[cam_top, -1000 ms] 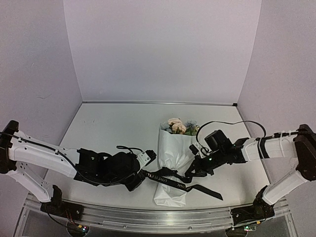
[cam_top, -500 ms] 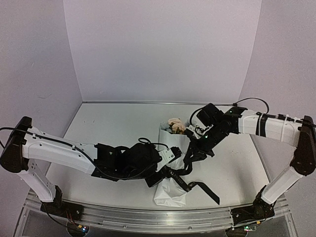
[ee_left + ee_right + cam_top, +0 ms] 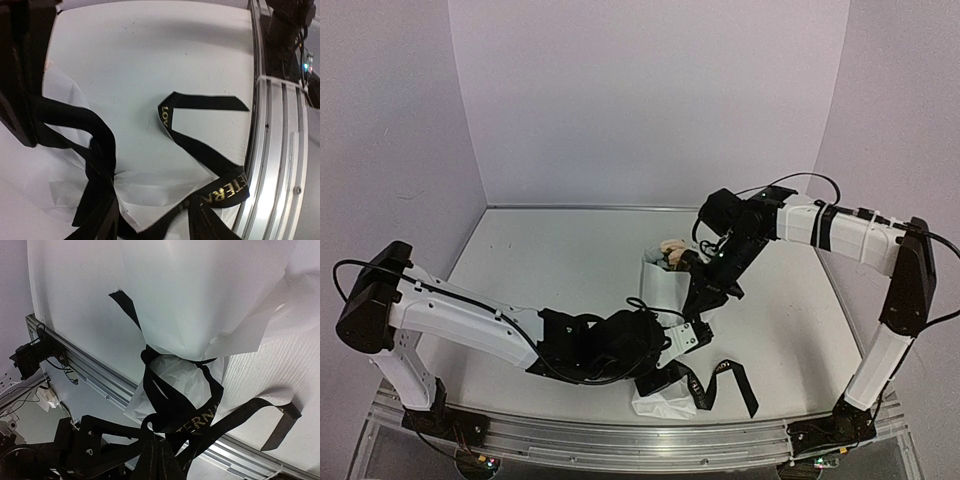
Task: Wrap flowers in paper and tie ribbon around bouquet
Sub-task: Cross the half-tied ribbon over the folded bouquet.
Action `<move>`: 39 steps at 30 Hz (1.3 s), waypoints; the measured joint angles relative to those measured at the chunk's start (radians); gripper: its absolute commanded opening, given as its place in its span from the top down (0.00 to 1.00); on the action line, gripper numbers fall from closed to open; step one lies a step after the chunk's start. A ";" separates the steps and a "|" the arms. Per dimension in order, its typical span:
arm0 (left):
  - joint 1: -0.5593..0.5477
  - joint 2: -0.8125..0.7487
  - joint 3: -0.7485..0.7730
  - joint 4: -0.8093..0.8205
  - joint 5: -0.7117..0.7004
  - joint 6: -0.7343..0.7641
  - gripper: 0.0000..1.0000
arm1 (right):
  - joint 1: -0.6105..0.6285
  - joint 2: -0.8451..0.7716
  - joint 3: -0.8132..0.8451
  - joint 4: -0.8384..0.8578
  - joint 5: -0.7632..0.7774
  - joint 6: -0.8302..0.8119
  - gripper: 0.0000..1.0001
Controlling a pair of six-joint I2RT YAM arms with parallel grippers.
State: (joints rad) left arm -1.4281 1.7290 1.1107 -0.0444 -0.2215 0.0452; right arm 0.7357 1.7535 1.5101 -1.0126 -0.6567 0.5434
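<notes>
Wide pale grey table (image 3: 550,260) fills the view. Lying flat on it, close to the metal front rail (image 3: 620,435), is the bouquet (image 3: 658,295), a crinkled white paper cone with both arms crowded over it. The long narrow black fabric ribbon (image 3: 725,378) with pale lettering is already cinched round the cone's narrow neck. The right wrist view shows it biting into the paper, and its loose tails trail off to the right across the table. Small peach-cream flowers (image 3: 671,250) peek out of the wide mouth.

The right gripper (image 3: 705,295) is clamped tight on a gathered strand of ribbon, held up over the cone's upper half. The left gripper (image 3: 665,375) sits low at the neck among the ribbon loops. Whether its jaws are parted or pinching anything, I cannot tell.

This looks like the knot-tightening step. To do it well, draw the two strands apart evenly and across the cone, so the knot seats on the neck rather than sliding off the narrow end. Keep the pull low and gentle, because that thin paper looks ready to lift or tear.

The bouquet lies on its side with its long axis running near to far, almost square to the rail. The blooms point at the back wall (image 3: 640,100) and the narrow tail points at the rail.
</notes>
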 measured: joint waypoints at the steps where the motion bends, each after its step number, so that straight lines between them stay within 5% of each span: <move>1: 0.002 -0.004 -0.004 0.030 -0.009 -0.006 0.45 | 0.000 0.001 0.004 -0.008 -0.001 0.003 1.00; 10: 0.073 -0.154 -0.125 0.180 -0.034 -0.103 0.38 | 0.001 0.002 0.028 -0.050 0.000 0.112 1.00; 26: 0.127 -0.157 -0.151 0.278 0.037 -0.102 0.31 | 0.072 0.089 0.160 -0.043 -0.011 0.357 1.00; 39: 0.155 -0.105 -0.150 0.311 0.046 -0.102 0.60 | 0.085 0.098 0.168 -0.064 0.002 0.413 1.00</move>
State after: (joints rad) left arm -1.2730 1.6241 0.9604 0.2665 -0.1754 -0.0570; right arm 0.8207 1.8511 1.6783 -1.0767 -0.6548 0.9560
